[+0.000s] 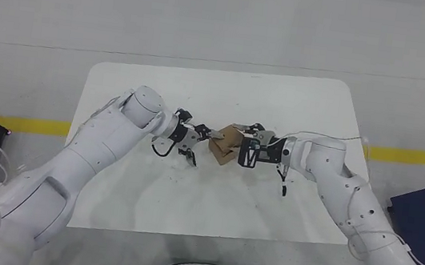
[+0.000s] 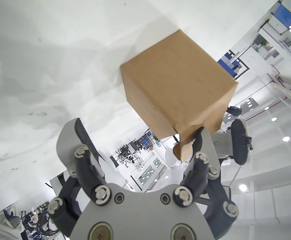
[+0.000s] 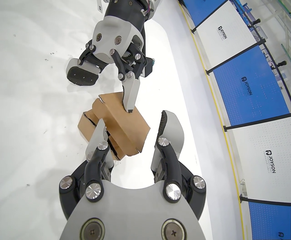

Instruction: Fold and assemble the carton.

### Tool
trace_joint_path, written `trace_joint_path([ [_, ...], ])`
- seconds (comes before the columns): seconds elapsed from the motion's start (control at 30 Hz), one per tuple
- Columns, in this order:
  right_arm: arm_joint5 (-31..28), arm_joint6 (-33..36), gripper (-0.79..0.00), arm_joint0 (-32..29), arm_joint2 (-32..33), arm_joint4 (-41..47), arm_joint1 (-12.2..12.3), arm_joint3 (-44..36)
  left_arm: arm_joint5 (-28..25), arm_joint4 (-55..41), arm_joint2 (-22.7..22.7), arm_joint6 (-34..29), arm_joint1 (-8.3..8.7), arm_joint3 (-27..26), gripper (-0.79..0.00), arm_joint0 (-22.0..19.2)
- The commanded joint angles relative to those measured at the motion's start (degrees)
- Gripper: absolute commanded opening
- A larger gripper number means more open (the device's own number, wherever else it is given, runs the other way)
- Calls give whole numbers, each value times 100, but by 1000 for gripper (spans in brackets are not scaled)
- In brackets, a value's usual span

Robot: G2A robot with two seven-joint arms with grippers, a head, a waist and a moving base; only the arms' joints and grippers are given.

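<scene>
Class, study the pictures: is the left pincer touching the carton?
Touching. The right wrist view shows one finger of the left pincer lying against the carton, with no gap.

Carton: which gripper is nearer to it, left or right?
Right, by a little. The right gripper, open, has the flap end of the carton between its fingers, one finger against it. The left gripper, also open, touches one flap with a single fingertip.
</scene>
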Motion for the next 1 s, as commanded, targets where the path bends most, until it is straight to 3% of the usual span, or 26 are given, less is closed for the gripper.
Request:
trace_joint_path([
  [0.0, 10, 6, -366, 65, -43, 25, -17, 42, 8, 9, -9, 7, 0, -19, 0, 3],
  [0.17, 26, 37, -520, 153, -111, 40, -43, 118, 19, 34, -32, 6, 2, -31, 0, 4],
  [0.2, 29, 42, -603, 163, -120, 45, -47, 125, 18, 39, -37, 2, 3, -26, 0, 2],
  [0.23, 23, 49, -757, 171, -129, 47, -49, 135, 16, 45, -42, -6, 4, -20, 0, 0],
  [0.27, 19, 55, -785, 179, -134, 55, -51, 143, 13, 46, -50, -9, 5, -14, 0, -1],
  [0.57, 37, 31, -785, 203, -183, 31, -60, 152, 49, 104, -102, -58, 24, -9, 0, -13],
  [0.6, 57, 15, -545, 197, -179, 41, -60, 146, 54, 119, -108, -63, 28, -10, 0, -21],
  [0.63, 65, -13, -434, 183, -172, 59, -58, 137, 57, 127, -116, -74, 31, -9, 0, -28],
  [0.67, 59, -55, -413, 161, -153, 92, -53, 125, 67, 139, -123, -81, 34, -9, 0, -38],
  [0.73, 32, -159, -262, 85, -87, 167, -32, 92, 87, 174, -131, -97, 40, -29, 0, -62],
  [0.83, -46, -275, -209, -75, 39, 260, 14, 61, 141, 242, -124, -129, 45, -66, 0, -100],
  [0.97, -119, -417, -237, -270, 199, 413, 66, 73, 229, 325, -80, -167, 34, -108, 0, -150],
])
